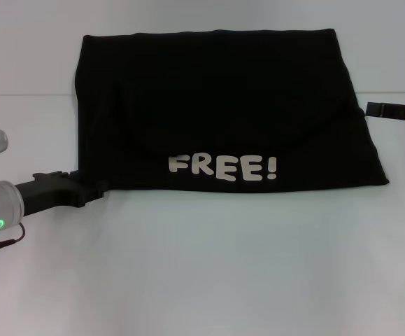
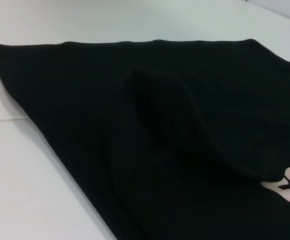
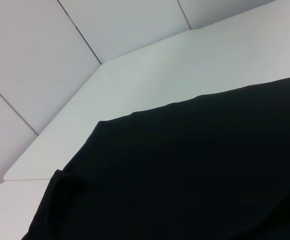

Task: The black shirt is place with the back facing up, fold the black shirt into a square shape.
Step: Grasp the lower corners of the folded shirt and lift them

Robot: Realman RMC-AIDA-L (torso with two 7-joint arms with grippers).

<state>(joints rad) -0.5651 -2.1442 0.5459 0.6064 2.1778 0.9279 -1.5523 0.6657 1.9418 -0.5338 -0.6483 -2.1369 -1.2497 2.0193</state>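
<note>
Shirt: large black soft cloth T-shirt (image 1: 223,112) folded into a rectangle on white worktop (image 1: 223,266), lettering up.
Left pincer (image 1: 97,190): at the near-left corner, placed for the next fold; finger state cannot be told.
Right pincer (image 1: 373,108): beside right edge; state likewise unclear.

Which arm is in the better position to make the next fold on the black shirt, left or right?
Probably the left. The left gripper sits at the near left corner of the black shirt, low on the table. The right gripper is only at the shirt's right edge, farther back.

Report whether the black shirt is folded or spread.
Folded: the black shirt is a compact rectangle, no sleeves out, a curved layer edge above FREE!.
</note>
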